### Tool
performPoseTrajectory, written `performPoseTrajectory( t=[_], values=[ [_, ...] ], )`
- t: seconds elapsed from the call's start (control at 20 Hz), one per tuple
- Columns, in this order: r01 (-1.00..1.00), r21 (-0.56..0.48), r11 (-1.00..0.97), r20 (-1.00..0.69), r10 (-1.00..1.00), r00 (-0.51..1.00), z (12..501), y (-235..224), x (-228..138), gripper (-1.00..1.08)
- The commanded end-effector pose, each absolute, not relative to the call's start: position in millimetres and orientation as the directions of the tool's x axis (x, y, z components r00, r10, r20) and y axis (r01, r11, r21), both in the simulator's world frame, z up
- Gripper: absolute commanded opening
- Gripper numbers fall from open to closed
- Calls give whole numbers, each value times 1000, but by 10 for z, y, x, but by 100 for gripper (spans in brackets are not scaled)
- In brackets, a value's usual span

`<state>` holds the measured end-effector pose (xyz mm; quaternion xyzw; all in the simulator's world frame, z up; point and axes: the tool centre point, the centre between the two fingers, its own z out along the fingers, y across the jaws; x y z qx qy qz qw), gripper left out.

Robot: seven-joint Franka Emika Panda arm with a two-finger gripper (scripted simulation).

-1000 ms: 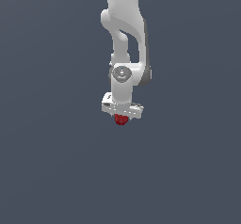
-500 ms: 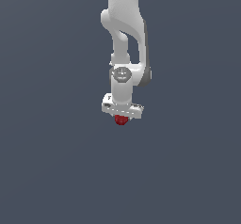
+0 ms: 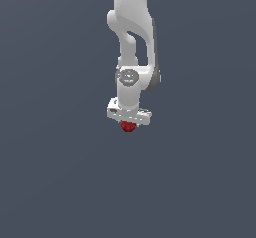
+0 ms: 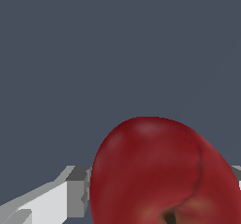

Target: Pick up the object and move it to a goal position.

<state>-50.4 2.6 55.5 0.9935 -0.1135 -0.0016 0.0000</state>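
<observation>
Exterior view first: honestly not much has changed from a second ago. The arm [image 3: 131, 37] hangs straight down from the top of the frame like before, and the gripper [image 3: 128, 123] looks to sit a touch higher in the picture than it did then, but only barely. The red apple [image 3: 128, 126] is tucked right under the white gripper body same as before, held up against the plain dark grey-blue background [image 3: 50, 172] with nothing touching it from below.

Gripper is closed in on the apple, fingers spread wide around it, and the apple is way narrower than the gripper body above it.

Wrist view is where you get a proper look at it. The apple [image 4: 164, 171] fills the lower part of the picture, deep dark red, smooth and glossy with a faint highlight on top, a crease running down one side and a little dark pit near the frame's edge. A grey-white finger [image 4: 75, 190] sits pressed right against its side.
</observation>
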Motion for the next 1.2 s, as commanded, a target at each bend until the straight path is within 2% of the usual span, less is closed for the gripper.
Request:
performPoseTrajectory(
  t=[0.0, 0.7, 1.15],
  values=[
    [-226, 0, -974, 0, -226, 974, 666, -9, -486, -100],
    [-227, 0, -974, 0, -227, 974, 1659, -360, -399, -100],
    [-227, 0, -974, 0, -227, 974, 1895, -444, -362, -100]
  ],
)
